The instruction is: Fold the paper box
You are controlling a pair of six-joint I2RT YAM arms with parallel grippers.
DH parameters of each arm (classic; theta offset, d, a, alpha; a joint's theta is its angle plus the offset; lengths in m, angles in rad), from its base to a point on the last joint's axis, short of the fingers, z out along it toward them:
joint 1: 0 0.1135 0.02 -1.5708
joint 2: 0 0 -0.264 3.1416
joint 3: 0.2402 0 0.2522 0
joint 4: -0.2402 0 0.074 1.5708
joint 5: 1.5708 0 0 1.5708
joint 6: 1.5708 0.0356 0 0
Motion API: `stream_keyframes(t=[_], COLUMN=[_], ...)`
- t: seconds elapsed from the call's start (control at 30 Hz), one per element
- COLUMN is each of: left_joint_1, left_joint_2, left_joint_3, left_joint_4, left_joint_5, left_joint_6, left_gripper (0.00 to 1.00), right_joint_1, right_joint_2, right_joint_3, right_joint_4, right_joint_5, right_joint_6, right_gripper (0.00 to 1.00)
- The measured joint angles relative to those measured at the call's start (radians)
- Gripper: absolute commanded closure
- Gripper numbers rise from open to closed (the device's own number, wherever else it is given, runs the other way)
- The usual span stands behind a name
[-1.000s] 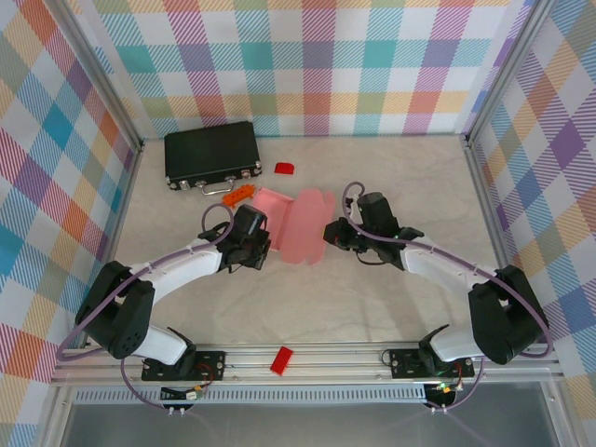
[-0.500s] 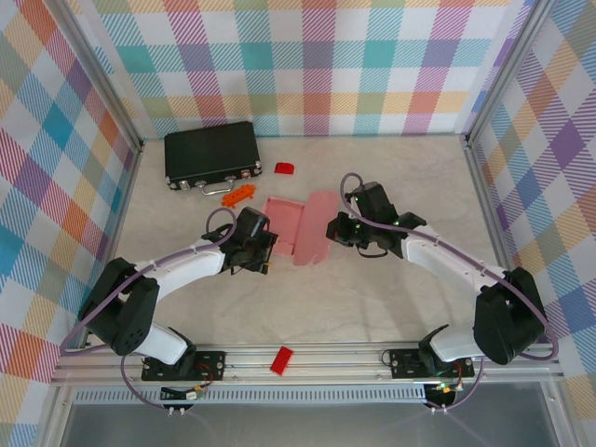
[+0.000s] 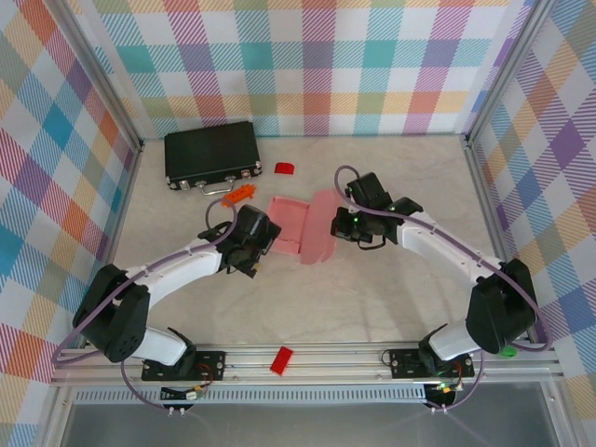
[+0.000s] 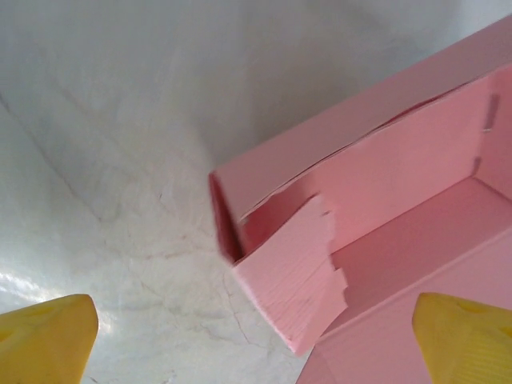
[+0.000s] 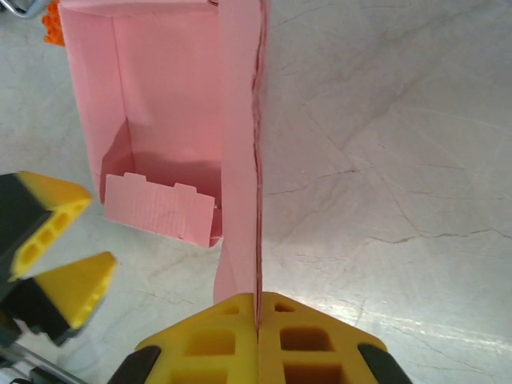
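Note:
The pale pink paper box [image 3: 289,222] lies mid-table as a shallow open tray with its lid panel [image 3: 322,233] standing along the right side. My right gripper [image 3: 339,226] is shut on that lid panel's edge [image 5: 258,316], holding it upright beside the tray [image 5: 160,104]. My left gripper [image 3: 265,247] stands open at the tray's near-left corner, its yellow fingertips [image 4: 44,340] wide apart and touching nothing. Between them, a toothed end flap [image 4: 296,280] leans inward from the tray's end [image 4: 384,184].
A black case [image 3: 212,154] sits at the back left. An orange piece [image 3: 240,193] lies just behind the box, with a small red piece [image 3: 284,168] farther back. Another red piece [image 3: 281,359] rests on the front rail. Checked walls enclose the table.
My left gripper has opened and let go of the box's end. The right gripper has carried the lid panel back and to the right, raising it upright.

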Motion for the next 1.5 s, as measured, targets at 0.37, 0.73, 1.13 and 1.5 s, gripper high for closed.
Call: stream_keyframes(t=[0.37,0.73,1.13,1.5], left_joint_1=[0.086,0.153,0.158,0.159], left_joint_2=[0.051,0.185,0.286,0.299], left_joint_3=[0.169,0.171,0.195,0.176], left_joint_4=[-0.047,0.061,0.153,0.199], left_joint_5=[-0.052,0.184,0.253,0.290], left_joint_6=[0.728,0.982,0.991,0.909], left_gripper=[0.08,0.18,0.24,0.36], right_joint_1=[-0.044,-0.062,-0.063,-0.063], right_joint_2=[0.063,0.164,0.266,0.343], right_joint_3=[0.136,0.285,0.404,0.528], right_joint_4=[-0.152,-0.275,-0.351,-0.439], right_joint_5=[-0.008,-0.041,-0.048,-0.014], right_joint_6=[-0.131,-0.244,-0.311,-0.366], right_gripper=[0.98,0.96,0.94,0.89])
